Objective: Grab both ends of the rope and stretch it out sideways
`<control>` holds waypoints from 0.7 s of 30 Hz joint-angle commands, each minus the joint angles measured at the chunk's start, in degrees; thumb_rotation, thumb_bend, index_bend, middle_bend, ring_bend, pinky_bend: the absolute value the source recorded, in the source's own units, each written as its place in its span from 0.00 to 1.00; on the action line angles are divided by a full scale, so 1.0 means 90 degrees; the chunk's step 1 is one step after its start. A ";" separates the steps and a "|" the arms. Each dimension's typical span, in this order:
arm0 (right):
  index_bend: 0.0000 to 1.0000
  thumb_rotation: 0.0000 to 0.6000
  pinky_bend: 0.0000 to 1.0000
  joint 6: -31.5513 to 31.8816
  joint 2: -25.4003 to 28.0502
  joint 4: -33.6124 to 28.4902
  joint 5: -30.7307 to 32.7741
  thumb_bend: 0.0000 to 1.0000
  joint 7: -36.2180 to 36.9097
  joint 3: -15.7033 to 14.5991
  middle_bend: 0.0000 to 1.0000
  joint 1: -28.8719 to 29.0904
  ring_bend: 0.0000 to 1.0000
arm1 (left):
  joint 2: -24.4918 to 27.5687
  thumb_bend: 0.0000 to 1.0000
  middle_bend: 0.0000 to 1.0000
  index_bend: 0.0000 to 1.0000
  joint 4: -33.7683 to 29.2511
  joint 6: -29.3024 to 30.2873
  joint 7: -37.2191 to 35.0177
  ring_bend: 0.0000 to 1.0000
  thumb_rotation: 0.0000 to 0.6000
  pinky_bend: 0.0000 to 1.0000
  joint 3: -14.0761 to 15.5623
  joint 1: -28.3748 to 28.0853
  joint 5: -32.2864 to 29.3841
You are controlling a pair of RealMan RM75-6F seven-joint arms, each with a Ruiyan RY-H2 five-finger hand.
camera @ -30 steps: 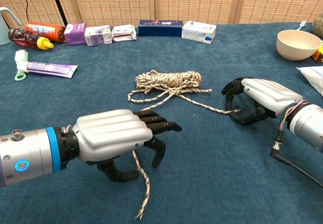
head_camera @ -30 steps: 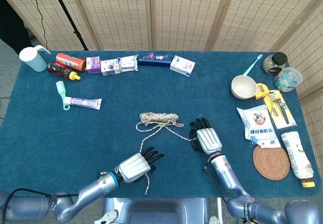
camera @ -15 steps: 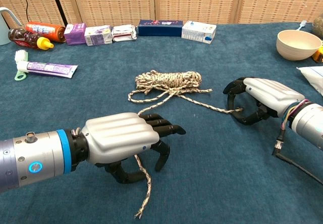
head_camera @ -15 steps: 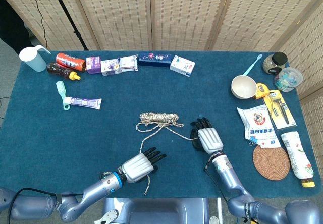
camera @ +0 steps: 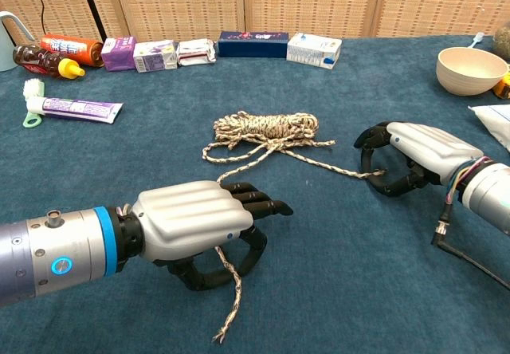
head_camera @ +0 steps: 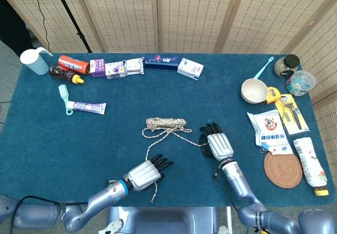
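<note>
The left hand [camera: 199,230] is curling its fingers more tightly around the near strand of the rope [camera: 267,131] than half a second ago; in the chest view the thumb and fingers are now closing under the strand, which is passing through the hand and trailing out toward the front edge of the surface [camera: 119,163]. The hand is also sitting a little nearer the robot than a second ago. That suggests the left-side grasp is being secured, though the free tip is lying loose beyond the hand, so the grip is on the strand, not the very end.

The right hand [camera: 406,159] is hardly shifting. Its fingers are curled round the far tip of the other strand, which is running from the coiled bundle in the middle of the surface to the hand. It appears to be pinching that end, with no stretch yet: the bundle is lying slack and coiled between the two hands.

The chest view is showing the finger closure and the strand threading under the left palm. The head view [head_camera: 142,173] is hiding this beneath the hand's back, but showing the whole layout: the bundle ahead of both hands, and the bowl [head_camera: 254,90] well off to the right.
</note>
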 commanded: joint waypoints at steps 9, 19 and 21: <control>0.58 1.00 0.00 -0.0006 -0.0029 0.0031 -0.0004 0.52 0.0032 0.0008 0.23 0.0002 0.10 | 0.0015 0.45 0.06 0.55 -0.0003 0.0050 -0.0054 0.01 1.00 0.00 0.0038 -0.0015 -0.0086; 0.58 1.00 0.00 -0.0020 -0.0020 0.0004 0.0001 0.52 0.0032 0.0008 0.23 -0.0002 0.11 | 0.0041 0.48 0.09 0.59 -0.0021 0.0081 -0.0135 0.02 1.00 0.00 0.0074 -0.0021 -0.0129; 0.58 1.00 0.00 -0.0025 -0.0023 -0.0001 0.0002 0.52 0.0031 0.0009 0.23 0.0001 0.11 | 0.0053 0.49 0.09 0.59 -0.0025 0.0108 -0.0147 0.03 1.00 0.00 0.0083 -0.0018 -0.0114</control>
